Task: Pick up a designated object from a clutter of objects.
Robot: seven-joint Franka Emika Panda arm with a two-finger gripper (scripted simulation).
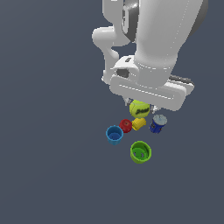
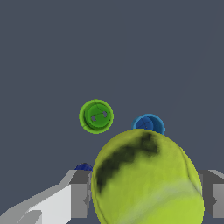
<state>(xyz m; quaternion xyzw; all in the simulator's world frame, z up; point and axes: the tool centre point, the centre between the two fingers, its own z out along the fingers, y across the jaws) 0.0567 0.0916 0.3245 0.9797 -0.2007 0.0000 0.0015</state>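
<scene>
The yellow-green tennis ball (image 2: 146,179) with its dark jagged marking fills the near part of the wrist view, sitting squarely between the two grey fingers (image 2: 80,192) of the gripper (image 2: 146,194), one pad against each flank — the gripper is closed on the ball. The exterior view gives what the wrist camera cannot: the ball (image 1: 139,108) hangs directly under the white hand of the Panda arm (image 1: 153,43), tucked beneath its broad crossbar, with the fingers themselves mostly hidden there. Whether the ball is off the floor cannot be told for certain from either picture. That same outside view lays out the rest of the clutter on the dark grey floor (image 1: 52,166): the yellow cup (image 1: 138,124) just beside the ball with the red cup (image 1: 125,125) touching it, the dark blue can with a grey top (image 1: 158,124) toward the exterior view's right, the light blue cup (image 1: 114,134) toward its left, and the green cup (image 1: 141,152) a little apart, nearest the camera. From the wrist only the green cup (image 2: 96,116) and the light blue cup (image 2: 148,124) show past the ball — plus a sliver of the dark blue can (image 2: 83,166) behind one finger.
</scene>
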